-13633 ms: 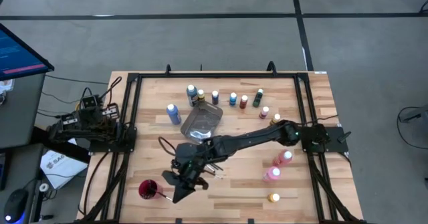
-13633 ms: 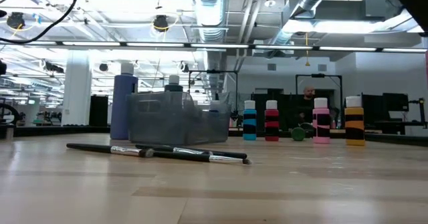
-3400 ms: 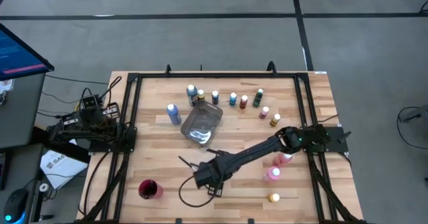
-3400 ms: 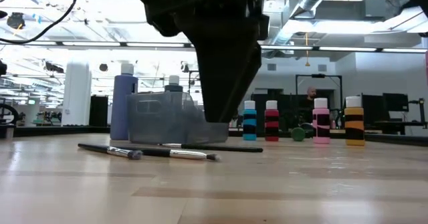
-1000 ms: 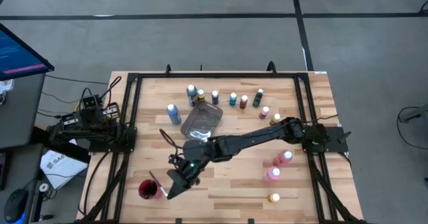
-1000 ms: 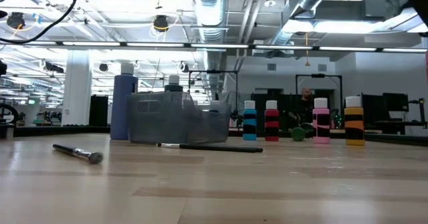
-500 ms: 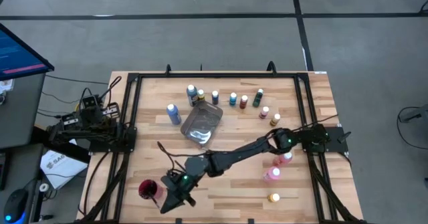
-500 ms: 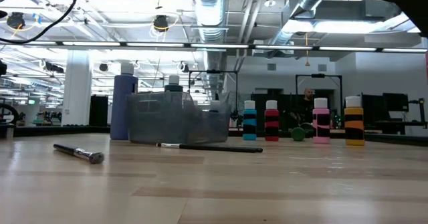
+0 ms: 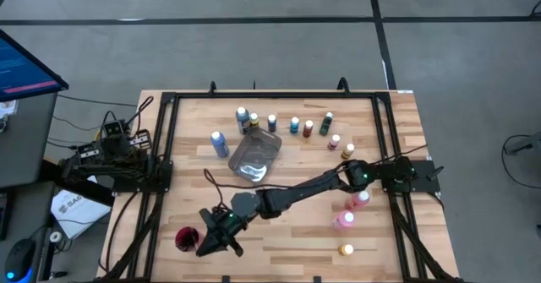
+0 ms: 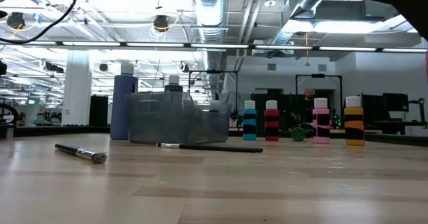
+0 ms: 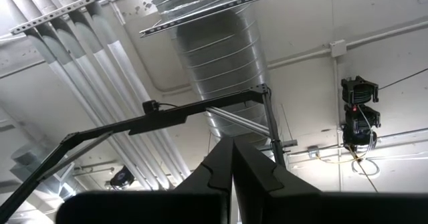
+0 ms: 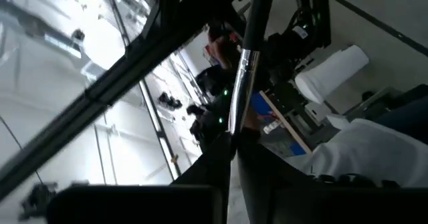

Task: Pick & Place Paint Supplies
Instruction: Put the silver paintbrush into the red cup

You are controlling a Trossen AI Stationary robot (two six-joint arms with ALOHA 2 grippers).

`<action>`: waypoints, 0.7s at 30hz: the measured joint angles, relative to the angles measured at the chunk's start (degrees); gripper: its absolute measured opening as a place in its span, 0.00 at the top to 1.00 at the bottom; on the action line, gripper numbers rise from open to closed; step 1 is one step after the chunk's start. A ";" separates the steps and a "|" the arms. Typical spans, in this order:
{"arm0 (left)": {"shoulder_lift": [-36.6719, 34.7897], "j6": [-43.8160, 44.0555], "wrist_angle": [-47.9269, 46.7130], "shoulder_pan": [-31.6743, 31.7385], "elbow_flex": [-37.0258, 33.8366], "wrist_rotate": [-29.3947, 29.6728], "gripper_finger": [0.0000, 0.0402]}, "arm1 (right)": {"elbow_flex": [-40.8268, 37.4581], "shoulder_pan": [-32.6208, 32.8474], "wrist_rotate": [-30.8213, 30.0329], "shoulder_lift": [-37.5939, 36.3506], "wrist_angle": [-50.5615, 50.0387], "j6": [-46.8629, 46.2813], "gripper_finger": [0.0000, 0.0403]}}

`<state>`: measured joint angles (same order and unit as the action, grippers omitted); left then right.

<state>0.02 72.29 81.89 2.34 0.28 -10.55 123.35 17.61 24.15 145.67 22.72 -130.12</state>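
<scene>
right tool (image 9: 209, 242) is well above the near left of the surface (image 9: 296, 232), right beside the red cup (image 9: 187, 238), fingers pinched on a brush (image 12: 245, 70) — the right wrist view shows the dark handle and silver ferrule sticking straight out from between them. the brush looks poised for the cup, judging by where the arm hangs.

left tool (image 11: 232, 174) is pressed together, holding nothing, parked at the surface's left edge and aimed up at the ceiling.

what could go wrong: the grip sits at the bristle end of a long thin brush, so the brush could swing or slip before it is over the cup mouth. let go off-centre and it lands on the wood and rolls. the arm is stretched far across, and a nudge from the tool could tip the light cup.

two more brushes lie out on the surface: one (image 10: 80, 153) alone toward the left, one (image 10: 210, 147) just in front of the tray (image 10: 177, 118). bottles (image 9: 294, 125) stand in a loose row at the far side, the blue one (image 9: 219, 143) beside the tray, pink ones (image 9: 344, 220) near the right edge.

pale wood planks, black frame rails round the edge. beyond it, grey floor, a monitor at the left, and in the low view bright strip lights, silver ducts, and a person far at the back.
</scene>
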 joint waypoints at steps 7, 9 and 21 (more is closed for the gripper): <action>0.00 0.00 0.00 0.00 0.00 -0.01 0.99 | 0.01 0.00 -0.27 -0.06 -2.11 -2.55 0.87; 0.00 0.00 0.00 0.00 0.00 -0.01 0.99 | 0.00 0.00 -0.33 -0.04 -2.33 -2.31 0.85; -0.01 0.00 0.00 -0.01 0.02 -0.02 0.99 | 0.04 -1.76 4.81 -5.11 -4.07 25.09 0.67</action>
<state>0.01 72.29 81.89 2.33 0.29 -10.57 123.39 15.85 28.96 140.55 18.66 -105.03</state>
